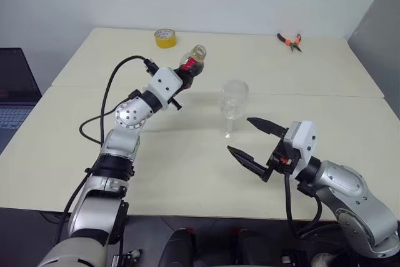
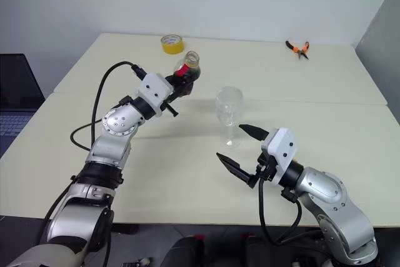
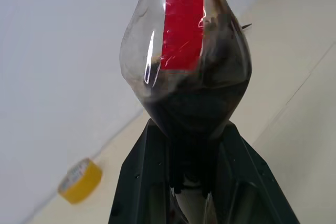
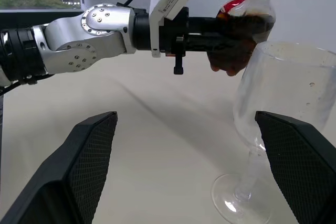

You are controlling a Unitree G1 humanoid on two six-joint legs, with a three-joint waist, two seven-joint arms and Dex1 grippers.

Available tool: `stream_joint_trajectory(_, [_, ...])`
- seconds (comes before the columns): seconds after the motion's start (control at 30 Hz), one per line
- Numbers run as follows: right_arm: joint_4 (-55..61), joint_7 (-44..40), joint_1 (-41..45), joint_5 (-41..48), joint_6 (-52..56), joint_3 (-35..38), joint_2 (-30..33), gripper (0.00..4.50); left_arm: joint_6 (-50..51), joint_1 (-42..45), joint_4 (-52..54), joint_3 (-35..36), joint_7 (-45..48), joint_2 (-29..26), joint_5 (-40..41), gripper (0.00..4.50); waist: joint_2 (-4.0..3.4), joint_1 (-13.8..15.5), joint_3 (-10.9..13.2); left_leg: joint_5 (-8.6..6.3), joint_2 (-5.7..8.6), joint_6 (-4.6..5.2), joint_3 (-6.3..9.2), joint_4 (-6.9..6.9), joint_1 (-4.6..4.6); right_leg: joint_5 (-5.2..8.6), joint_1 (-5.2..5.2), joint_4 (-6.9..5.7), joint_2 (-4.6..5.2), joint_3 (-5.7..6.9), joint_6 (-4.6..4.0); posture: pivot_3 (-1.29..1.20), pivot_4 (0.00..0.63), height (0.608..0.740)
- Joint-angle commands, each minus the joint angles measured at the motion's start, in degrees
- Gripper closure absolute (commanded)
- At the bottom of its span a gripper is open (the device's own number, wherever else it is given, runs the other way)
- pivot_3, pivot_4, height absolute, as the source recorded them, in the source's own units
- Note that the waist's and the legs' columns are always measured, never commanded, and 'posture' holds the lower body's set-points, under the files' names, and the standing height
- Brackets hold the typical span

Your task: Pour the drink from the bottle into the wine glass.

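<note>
Bottle (image 1: pixel 193 64) clamped in left hand (image 1: pixel 187 74), raised beside wine glass (image 1: pixel 233 107); right hand (image 1: pixel 249 138) wide, near table edge (image 1: pixel 206 214).

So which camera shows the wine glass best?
The right wrist view: the glass stands close, with bowl, stem and foot visible, partly behind the right-hand finger. Both eye views show it whole but small and faint. The left wrist view has the bottle instead.

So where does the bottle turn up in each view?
Left eye: bottle upper centre, held above the table by the left gripper.
Right eye: upper centre-left, same grip.
Left wrist: close up, rising between the jaws.
Right wrist: top right, behind the glass.
Shared landmark: tape roll, in both eye views and the left wrist view.
</note>
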State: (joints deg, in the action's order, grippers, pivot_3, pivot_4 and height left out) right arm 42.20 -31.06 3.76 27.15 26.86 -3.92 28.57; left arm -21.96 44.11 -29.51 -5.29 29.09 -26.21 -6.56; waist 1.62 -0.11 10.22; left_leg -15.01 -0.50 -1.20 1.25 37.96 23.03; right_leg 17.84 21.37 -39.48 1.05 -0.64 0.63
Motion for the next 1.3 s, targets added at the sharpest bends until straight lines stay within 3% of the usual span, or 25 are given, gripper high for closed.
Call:
stream_joint_trajectory(0.03, [1.68,0.83,0.09,0.34,-0.58,0.74,-0.61,0.00,-9.20,3.79,-2.64,-1.77,-1.16,-1.61,-3.87,3.89,0.00,-0.01,0.00,0.00,0.00,0.00,0.00,-0.01,0.00,0.00,0.01,0.00,0.00,0.00,0.00,0.00,0.150,0.740])
stream_joint_trajectory(0.53, [0.09,2.68,1.81,-1.99,-1.31,0.74,-2.01,0.00,-26.61,12.11,-14.93,-6.01,-7.96,-4.40,-14.97,3.94,0.00,-0.03,0.00,0.00,-0.01,0.01,-0.02,0.00,0.01,0.00,0.04,-0.04,-0.01,0.02,0.00,0.00,0.150,0.740])
stream_joint_trajectory(1.3, [-0.50,2.35,2.91,-2.32,-0.96,0.16,-2.34,0.00,-33.41,19.91,-20.80,-11.55,-24.07,-9.16,-30.15,3.94,0.00,-0.03,0.00,0.01,-0.01,-0.01,-0.04,0.00,0.02,0.00,0.07,-0.07,-0.01,0.02,0.00,0.00,0.150,0.740])
